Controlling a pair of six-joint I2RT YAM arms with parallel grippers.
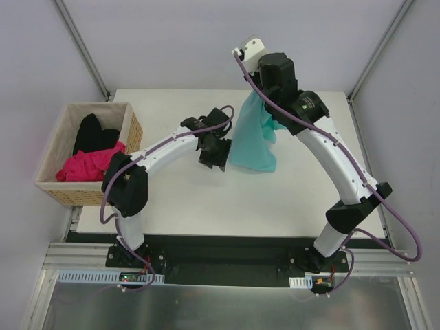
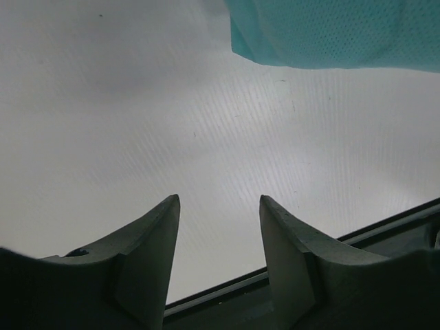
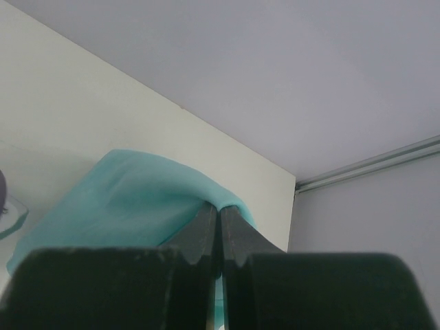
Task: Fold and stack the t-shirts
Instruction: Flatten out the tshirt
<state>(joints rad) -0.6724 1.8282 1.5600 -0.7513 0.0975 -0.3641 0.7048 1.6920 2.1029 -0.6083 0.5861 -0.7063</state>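
The teal t-shirt [image 1: 253, 137] hangs from my right gripper [image 1: 270, 110], which is shut on its upper edge and holds it above the white table [image 1: 206, 206]; its lower hem droops to about mid-table. In the right wrist view the teal cloth [image 3: 130, 206] drapes over the closed fingertips [image 3: 206, 223]. My left gripper [image 1: 214, 152] is open and empty just left of the hanging shirt; its wrist view shows the shirt's hem [image 2: 330, 34] at the top. The magenta pink t-shirt [image 1: 89, 165] and the black t-shirt [image 1: 93, 134] lie in the basket.
A woven wicker basket [image 1: 55, 185] stands at the table's left edge. Frame posts rise at the back corners. A metal rail [image 1: 227, 258] carrying the arm bases runs along the near edge.
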